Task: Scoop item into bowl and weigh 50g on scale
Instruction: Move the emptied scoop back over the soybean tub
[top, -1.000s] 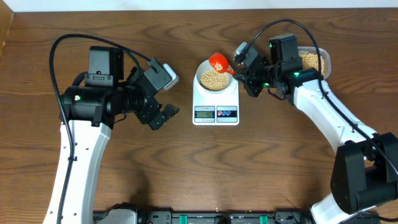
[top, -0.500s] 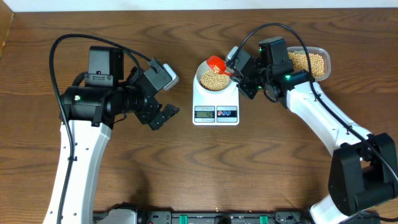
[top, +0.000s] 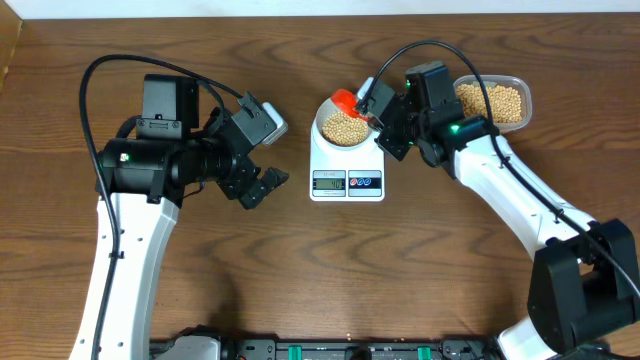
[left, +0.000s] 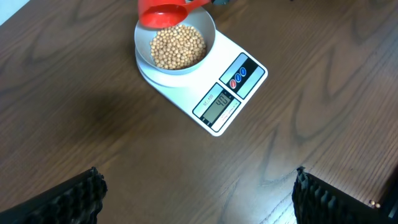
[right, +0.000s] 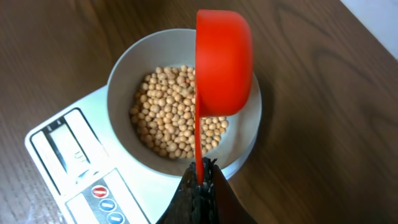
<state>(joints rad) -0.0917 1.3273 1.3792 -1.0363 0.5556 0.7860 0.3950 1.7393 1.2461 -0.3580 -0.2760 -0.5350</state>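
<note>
A small white bowl (top: 330, 107) of tan beans (top: 346, 126) stands on the flat white scale (top: 347, 168); they also show in the left wrist view, the bowl (left: 206, 26) on the scale (left: 249, 81), and in the right wrist view, the bowl (right: 121, 78), beans (right: 171, 118) and scale (right: 50, 140). My right gripper (top: 378, 122) is shut on the thin handle of a red scoop (right: 221, 59), tipped on its side over the bowl's far rim. The scoop shows in the overhead view (top: 345, 100) and left wrist view (left: 163, 12). My left gripper (top: 262, 187) is open and empty over bare table, left of the scale.
A clear plastic tub (top: 522, 95) of more beans (top: 488, 100) stands at the back right, behind my right arm. The wooden table (top: 320, 270) stretches in front of the scale. A dark edge lies at the far left.
My right gripper has barely moved with the red scoop, still over the bowl's far rim, and tipped the scoop a little further. The left arm has not moved.
</note>
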